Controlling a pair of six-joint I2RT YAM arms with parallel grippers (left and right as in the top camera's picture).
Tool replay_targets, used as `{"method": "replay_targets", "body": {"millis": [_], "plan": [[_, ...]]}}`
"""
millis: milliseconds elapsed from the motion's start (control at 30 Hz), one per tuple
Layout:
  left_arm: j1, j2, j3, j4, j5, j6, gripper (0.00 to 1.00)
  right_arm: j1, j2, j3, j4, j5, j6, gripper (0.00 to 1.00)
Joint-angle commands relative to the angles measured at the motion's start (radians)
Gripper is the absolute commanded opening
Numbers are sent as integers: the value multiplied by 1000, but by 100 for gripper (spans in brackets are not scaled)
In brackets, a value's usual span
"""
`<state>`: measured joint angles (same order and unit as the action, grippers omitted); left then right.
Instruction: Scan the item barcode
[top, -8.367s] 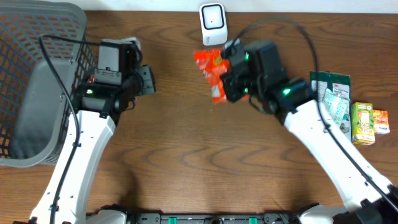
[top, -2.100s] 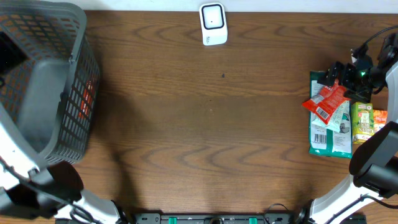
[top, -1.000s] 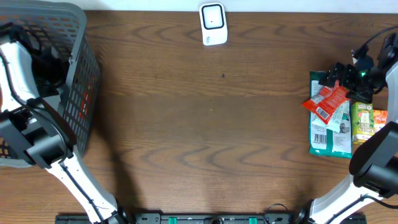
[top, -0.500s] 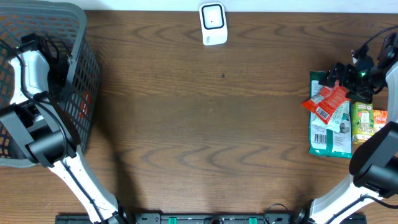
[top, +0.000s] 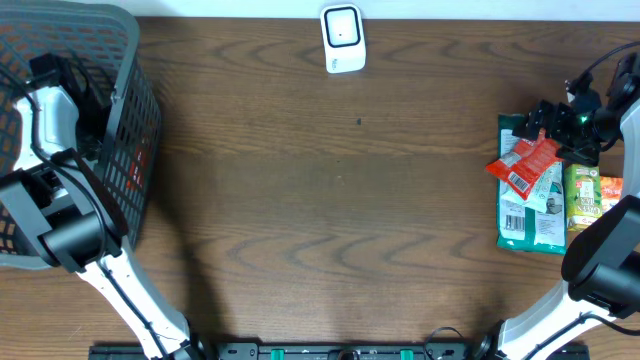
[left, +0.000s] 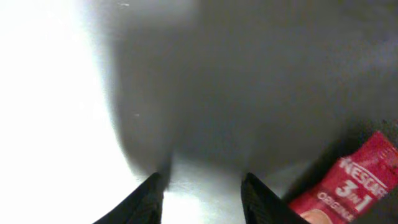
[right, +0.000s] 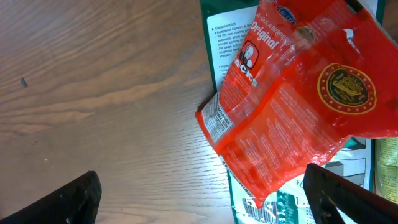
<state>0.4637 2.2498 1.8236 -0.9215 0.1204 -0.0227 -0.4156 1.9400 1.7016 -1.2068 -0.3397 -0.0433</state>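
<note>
Right pincer (right: 208, 199) spread over red snack packet (right: 292, 106); left pincer (left: 202, 199) part-spread, empty. Pinch packet's edge, print kept uncovered.

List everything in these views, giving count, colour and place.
table: 1, brown wood, under everything
scanner: 1, white, top centre
basket: 1, grey mesh, left edge
coffee sachet: 1, red, inside basket
snack bag: 1, red, right side, on green packet
green packet: 1, right side, flat on table
small cartons: apparently 2, one yellow-green, one orange, far right
left arm: white-black, in basket, jaws apart, empty
right arm: white-black, jaws open over snack bag
</note>
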Motion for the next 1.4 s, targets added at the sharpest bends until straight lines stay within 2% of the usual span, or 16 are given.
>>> {"method": "replay_targets", "body": {"millis": [0, 167, 267, 367, 667, 900, 1067, 1167, 1233, 1367], "plan": [[14, 21, -5, -8, -28, -47, 42, -3, -11, 18, 0, 2, 5, 99], [15, -78, 17, -26, -24, -58, 53, -3, -11, 18, 0, 3, 5, 99], [7, -126, 17, -47, -18, -51, 69, -3, -11, 18, 0, 3, 5, 99], [-4, -128, 13, -61, 30, 17, 72, -3, -11, 18, 0, 3, 5, 99], [-54, -78, -90, -39, 63, 106, 73, -3, -11, 18, 0, 3, 5, 99], [-68, -66, -222, 117, 31, 119, 73, -3, -11, 18, 0, 3, 5, 99], [-68, -66, -264, 172, -29, 115, 72, -3, -11, 18, 0, 3, 5, 99], [-66, -69, -259, 193, -135, 54, 72, -3, -11, 18, 0, 3, 5, 99], [-60, -71, -241, 195, -229, -30, 71, -3, -11, 18, 0, 3, 5, 99], [-42, -73, -233, 195, -238, -104, 71, -3, -11, 18, 0, 3, 5, 99]]}}
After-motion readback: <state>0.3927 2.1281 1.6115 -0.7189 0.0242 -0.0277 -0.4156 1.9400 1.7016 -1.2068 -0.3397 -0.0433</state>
